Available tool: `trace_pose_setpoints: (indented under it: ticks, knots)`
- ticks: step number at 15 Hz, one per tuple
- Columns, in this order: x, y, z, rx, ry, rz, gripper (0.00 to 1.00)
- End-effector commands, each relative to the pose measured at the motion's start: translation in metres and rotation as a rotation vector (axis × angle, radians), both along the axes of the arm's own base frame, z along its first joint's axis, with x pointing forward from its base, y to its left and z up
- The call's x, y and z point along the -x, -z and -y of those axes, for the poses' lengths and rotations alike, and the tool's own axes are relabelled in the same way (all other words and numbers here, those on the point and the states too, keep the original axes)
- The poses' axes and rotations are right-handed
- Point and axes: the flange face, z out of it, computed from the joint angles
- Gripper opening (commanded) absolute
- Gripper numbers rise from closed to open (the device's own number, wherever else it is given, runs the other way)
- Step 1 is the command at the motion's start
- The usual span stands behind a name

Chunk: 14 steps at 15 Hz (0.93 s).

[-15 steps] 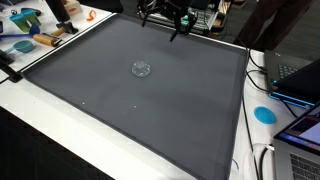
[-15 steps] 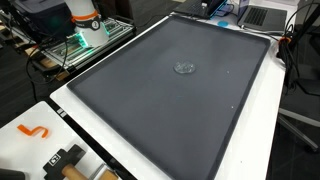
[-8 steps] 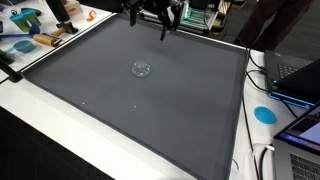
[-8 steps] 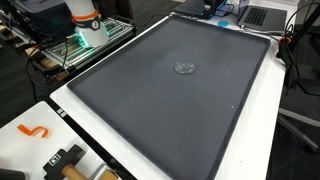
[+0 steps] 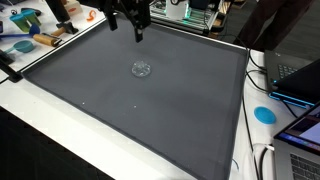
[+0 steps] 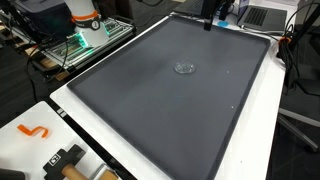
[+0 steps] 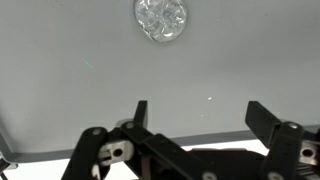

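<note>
A small clear round glass piece (image 5: 142, 69) (image 6: 185, 68) lies alone near the middle of the big dark grey mat (image 5: 100, 100) (image 6: 150, 110). My gripper (image 5: 137, 33) hangs high over the mat's near part, on the near side of the glass piece, and shows at the top of an exterior view (image 6: 208, 20). In the wrist view the gripper (image 7: 200, 115) stands open with nothing between its fingers. The glass piece (image 7: 161, 20) lies ahead of it at the top, well apart from the fingertips (image 7: 141, 108).
The mat covers a white table (image 5: 40, 140). Tools and a blue object (image 5: 22, 45) lie at one corner, an orange hook (image 6: 33, 131) with them. A blue disc (image 5: 264, 114), cables and laptops (image 5: 297, 82) line one side. A green-lit rack (image 6: 82, 40) stands beyond the table.
My gripper has travelled sideways high over the mat's near part, leftward in one exterior view, and has come into the top of the other. It stays open. The glass piece has not moved.
</note>
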Motion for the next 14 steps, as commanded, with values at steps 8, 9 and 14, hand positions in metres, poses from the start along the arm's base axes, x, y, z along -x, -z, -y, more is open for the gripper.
trace_pose_setpoints:
  ticks: [8,9,14]
  knots:
    - [0.029,0.037,0.104,-0.247,0.272,0.042,1.00]
    - [0.034,0.041,0.111,-0.263,0.305,0.040,1.00]
    - [0.060,0.060,0.132,-0.324,0.424,0.059,1.00]
